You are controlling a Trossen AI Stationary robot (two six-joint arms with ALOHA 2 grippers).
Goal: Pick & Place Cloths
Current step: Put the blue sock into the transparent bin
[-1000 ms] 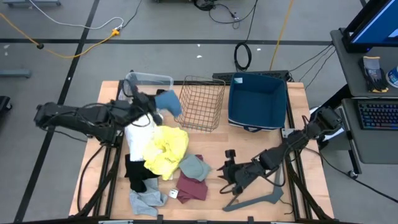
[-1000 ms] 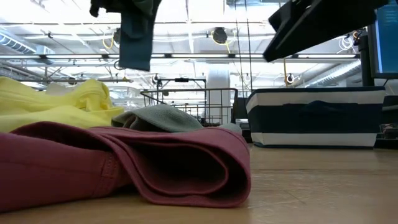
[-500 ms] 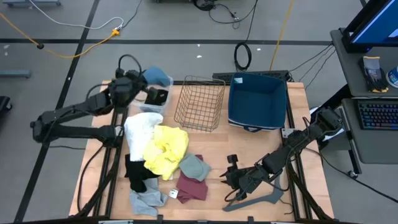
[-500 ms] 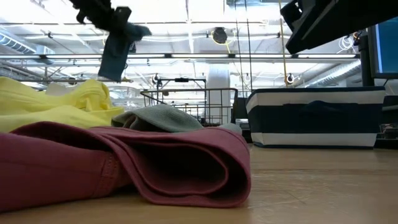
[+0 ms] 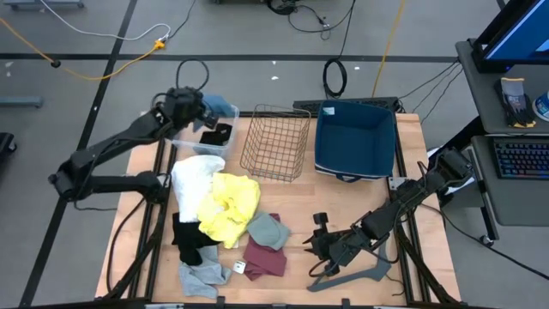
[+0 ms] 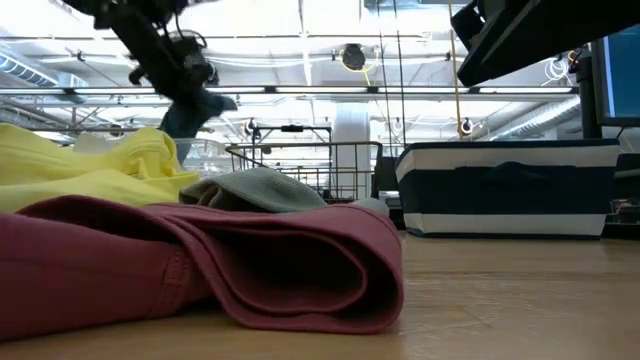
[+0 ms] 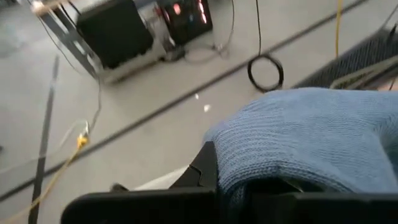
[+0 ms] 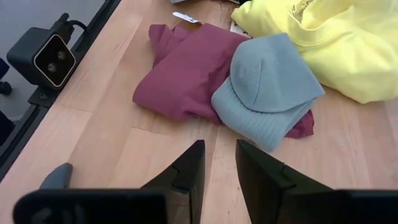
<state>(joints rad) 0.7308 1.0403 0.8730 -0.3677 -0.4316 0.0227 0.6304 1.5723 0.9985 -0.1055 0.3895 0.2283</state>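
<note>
Up at the bench's far left corner, the left gripper [image 5: 206,110] clamps the blue cloth [image 5: 225,110] over the clear bin [image 5: 208,148]; near the front edge, the right gripper [image 5: 314,240] hovers, fingers slightly parted, beside the grey-green cloth [image 5: 268,230].

Left claw [image 5: 199,110] over clear bin [image 5: 208,129] at bench [image 5: 360,202] far-left corner, clamped on blue cloth [image 5: 220,111]. Wire basket [image 5: 276,142] just beside bin, navy tote [image 5: 354,139] next right. White cloth [image 5: 193,180], yellow cloth [image 5: 229,204], black cloth [image 5: 189,240], grey-green cloth [image 5: 268,230], maroon cloth [image 5: 264,257], light grey cloth [image 5: 204,275] heaped at bench left. Right claw [image 5: 314,243] low near bench front, fingers slightly apart, beside grey V-shaped bar [image 5: 353,275].
</note>
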